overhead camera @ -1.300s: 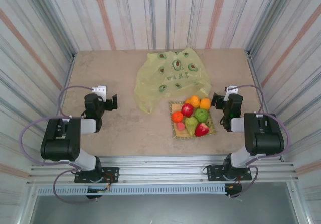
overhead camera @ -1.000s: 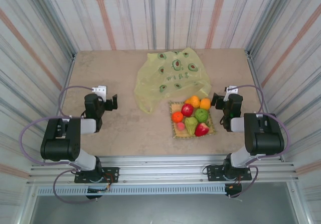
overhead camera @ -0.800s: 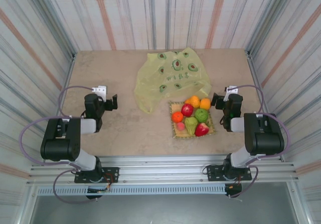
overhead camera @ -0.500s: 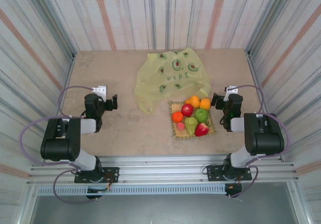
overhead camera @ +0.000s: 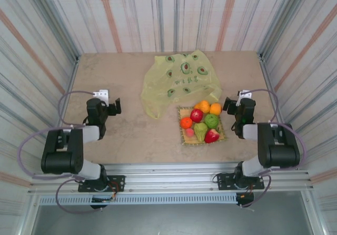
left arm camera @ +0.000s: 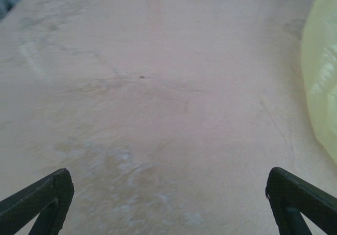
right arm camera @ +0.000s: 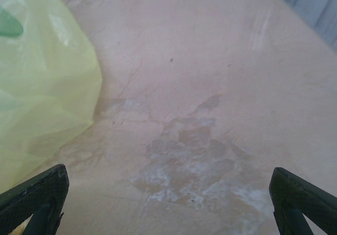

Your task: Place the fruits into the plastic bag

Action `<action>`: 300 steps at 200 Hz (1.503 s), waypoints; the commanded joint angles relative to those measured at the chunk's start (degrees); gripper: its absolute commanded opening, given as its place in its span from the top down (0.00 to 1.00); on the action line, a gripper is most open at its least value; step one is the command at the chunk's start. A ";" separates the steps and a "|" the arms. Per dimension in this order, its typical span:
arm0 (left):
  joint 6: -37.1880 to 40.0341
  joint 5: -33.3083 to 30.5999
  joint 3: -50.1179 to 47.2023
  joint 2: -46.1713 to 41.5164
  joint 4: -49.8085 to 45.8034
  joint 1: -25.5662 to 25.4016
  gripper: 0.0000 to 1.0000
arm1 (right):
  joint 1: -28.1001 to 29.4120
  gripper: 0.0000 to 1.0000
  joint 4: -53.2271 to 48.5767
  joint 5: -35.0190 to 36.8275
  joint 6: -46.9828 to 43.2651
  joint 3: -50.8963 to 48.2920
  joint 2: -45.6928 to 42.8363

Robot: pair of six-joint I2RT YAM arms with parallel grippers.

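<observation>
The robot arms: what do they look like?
Both are mostly black and boxy: the left arm and right arm have pale grey links, a white piece near the wrist, and looping greyish-lilac cables. The fingers are black wedges.

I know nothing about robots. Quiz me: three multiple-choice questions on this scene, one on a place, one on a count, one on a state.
1. Where do the fruits lie? A in a bowl; B on a woven mat; C on the floor.
2. How many oranges are there? A one; B three; C five.
3. How do the left gripper and right gripper stand? A both open, empty; B both shut on fruit; C one open, one shut.
Answers: B, they are heaped on the mat beside the plastic bag; B, three orange balls show from above; A, each wrist view shows jaws wide apart over bare table.
</observation>
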 commanded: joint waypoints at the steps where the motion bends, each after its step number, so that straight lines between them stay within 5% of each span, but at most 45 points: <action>1: -6.39 -10.43 1.12 -8.89 -9.45 0.71 0.01 | -1.74 0.01 -7.75 6.78 6.07 1.74 -10.44; 36: -22.73 -14.06 4.05 -19.22 -23.02 1.62 0.01 | -7.30 0.01 -24.78 10.36 16.58 7.36 -25.20; 84: -33.06 2.16 8.74 -22.48 -30.28 -0.80 0.01 | -7.76 0.01 -39.33 1.70 22.42 16.31 -31.88; 121: -29.18 4.66 16.54 -20.35 -41.00 -12.91 0.01 | -1.70 0.01 -48.02 -5.28 22.14 23.22 -29.43; 161: -22.16 0.05 25.85 -13.30 -50.31 -30.46 0.01 | 8.61 0.01 -56.95 -6.90 18.17 28.76 -22.59; 199: -14.71 -6.99 36.12 -3.01 -61.58 -42.95 0.02 | 11.67 0.01 -63.35 -7.06 16.04 32.02 -15.77; 245: -15.41 -5.69 38.61 6.22 -65.58 -45.60 0.01 | 12.12 0.01 -62.94 -9.20 15.37 33.79 -5.20; 300: -14.30 -7.60 41.15 15.94 -62.66 -45.56 0.07 | 12.57 0.13 -58.32 -9.96 16.02 38.49 8.24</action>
